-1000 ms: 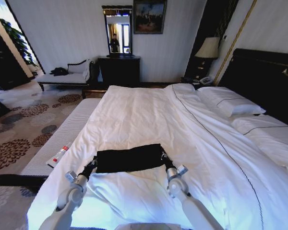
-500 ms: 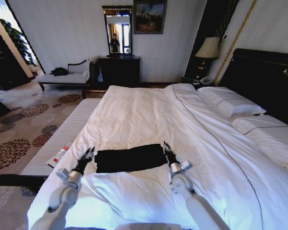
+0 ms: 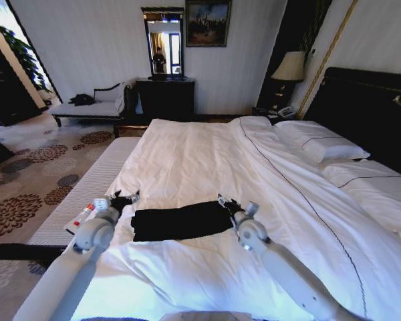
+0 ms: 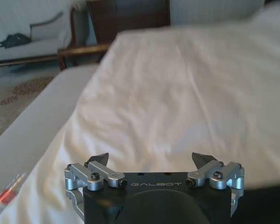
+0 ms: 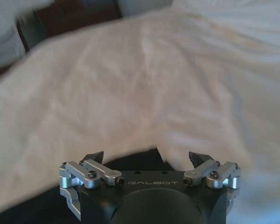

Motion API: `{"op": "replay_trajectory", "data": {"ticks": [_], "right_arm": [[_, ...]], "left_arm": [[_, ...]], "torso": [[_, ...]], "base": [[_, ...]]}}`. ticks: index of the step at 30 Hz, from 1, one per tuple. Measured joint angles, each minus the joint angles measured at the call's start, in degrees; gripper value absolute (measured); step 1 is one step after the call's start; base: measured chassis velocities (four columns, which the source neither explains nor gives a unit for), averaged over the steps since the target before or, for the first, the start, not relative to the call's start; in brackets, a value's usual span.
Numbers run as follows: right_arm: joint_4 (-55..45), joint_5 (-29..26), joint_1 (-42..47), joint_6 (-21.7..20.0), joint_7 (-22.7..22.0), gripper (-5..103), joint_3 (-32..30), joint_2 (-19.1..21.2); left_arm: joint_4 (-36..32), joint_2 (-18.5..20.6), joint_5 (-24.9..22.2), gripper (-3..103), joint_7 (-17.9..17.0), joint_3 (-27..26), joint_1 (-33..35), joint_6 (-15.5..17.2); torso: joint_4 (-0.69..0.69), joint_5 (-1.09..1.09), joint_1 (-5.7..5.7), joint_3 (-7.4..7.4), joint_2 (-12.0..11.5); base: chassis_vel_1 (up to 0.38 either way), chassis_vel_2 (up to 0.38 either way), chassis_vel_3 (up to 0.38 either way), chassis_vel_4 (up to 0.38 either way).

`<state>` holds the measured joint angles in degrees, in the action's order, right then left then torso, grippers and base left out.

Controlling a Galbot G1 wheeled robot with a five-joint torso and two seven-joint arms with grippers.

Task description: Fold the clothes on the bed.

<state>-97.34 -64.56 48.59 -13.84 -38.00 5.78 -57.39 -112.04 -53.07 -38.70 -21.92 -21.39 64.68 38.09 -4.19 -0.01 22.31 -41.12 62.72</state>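
While the black T-shirt (image 3: 180, 221) lies as a folded band across the near end of the bed (image 3: 207, 154), its long axis runs between my released pincers: left gripper (image 3: 125, 198) just off one end, right gripper (image 3: 224, 202) at the other, and nearer. Its lettering is hidden.

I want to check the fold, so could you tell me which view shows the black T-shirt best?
The head view: the whole folded T-shirt lies on the duvet between both grippers. The right wrist view catches a dark strip; the left wrist view, a dark corner.
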Motion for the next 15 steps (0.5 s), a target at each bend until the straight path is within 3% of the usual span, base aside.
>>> {"op": "replay_trajectory", "data": {"ticks": [5,15], "right_arm": [[-1.8,-0.1,0.1,-4.6,-5.3,100,2.6,-0.1],[-8.8,-0.8,5.8,-7.2,-11.2,100,1.6,2.2]], "left_arm": [[-2.4,0.8,1.2,100,-1.8,1.5,2.5,3.0],[-6.6,1.4,-0.6,100,-2.5,0.0,9.4,4.5]], "torso": [[0.00,0.01,0.00,0.01,0.0],[-0.02,0.02,-0.02,0.02,0.0]], "base": [[0.000,0.000,0.000,0.000],[0.000,0.000,0.000,0.000]]}}
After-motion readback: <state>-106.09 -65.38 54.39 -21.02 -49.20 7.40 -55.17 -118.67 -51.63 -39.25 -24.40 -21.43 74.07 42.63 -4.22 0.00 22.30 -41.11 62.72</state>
